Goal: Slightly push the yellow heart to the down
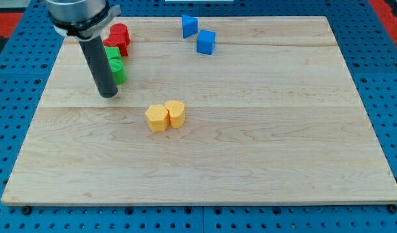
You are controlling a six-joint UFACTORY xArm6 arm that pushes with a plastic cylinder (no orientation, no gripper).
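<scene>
Two yellow blocks sit touching near the board's middle: a yellow block (157, 118) on the left, six-sided in outline, and a yellow heart-like block (176, 113) on the right. My tip (108, 95) rests on the board up and to the left of them, well apart from both. Just above the tip, partly behind the rod, are two green blocks (116, 66) and two red blocks (118, 37). Their shapes are hard to make out.
A blue triangular block (189, 26) and a blue cube (206, 42) sit near the top middle. The wooden board (282, 129) lies on a blue pegboard surface.
</scene>
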